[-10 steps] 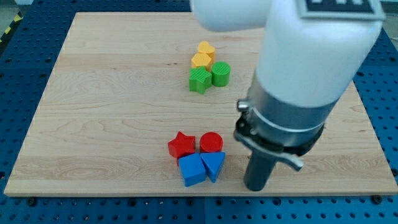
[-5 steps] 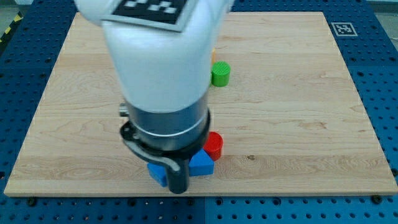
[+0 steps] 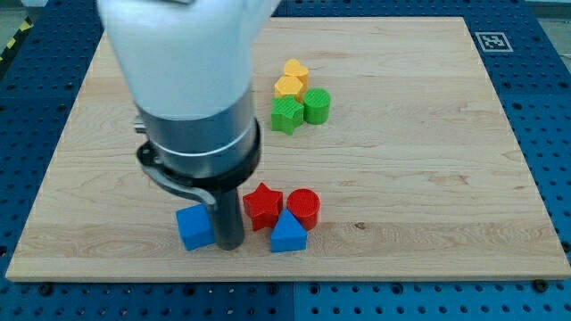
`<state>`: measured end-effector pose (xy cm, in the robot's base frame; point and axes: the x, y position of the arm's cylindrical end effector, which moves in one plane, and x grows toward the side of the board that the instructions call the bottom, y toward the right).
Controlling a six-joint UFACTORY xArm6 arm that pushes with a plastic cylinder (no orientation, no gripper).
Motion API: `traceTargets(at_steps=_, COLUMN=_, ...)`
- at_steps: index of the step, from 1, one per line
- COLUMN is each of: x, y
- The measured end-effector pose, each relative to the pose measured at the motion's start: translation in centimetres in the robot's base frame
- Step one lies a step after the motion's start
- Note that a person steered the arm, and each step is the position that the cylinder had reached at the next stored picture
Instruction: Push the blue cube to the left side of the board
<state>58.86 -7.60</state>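
blue cube point(image 3: 194, 226) | small solid-blue block, flat on the wooden board point(image 3: 89, 143) | sits near the view's bottom edge, left of centre | slightly turned (its edges not square to the board's edge) | its right side touches my tip point(image 3: 231, 245)

Robotics lab indicated; wooden board point(image 3: 428, 134) laid on blue perforated bench point(image 3: 549, 134); fiducial marker point(image 3: 496, 41) printed at board corner; yellow-black hazard tape point(image 3: 16, 40) seen.
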Motion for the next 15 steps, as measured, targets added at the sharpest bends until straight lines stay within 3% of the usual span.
traceTargets(at_steps=3, x=-2.4, y=-3.4)
traceTargets(at_steps=5, x=-2.7, y=-9.4)
traceTargets(at_steps=7, x=-5.8, y=-11.9)
traceTargets(at_steps=10, x=-3.5, y=-12.3)
traceTargets(at_steps=12, x=-2.2, y=-9.6)
traceTargets(at_steps=15, x=-1.9, y=-12.6)
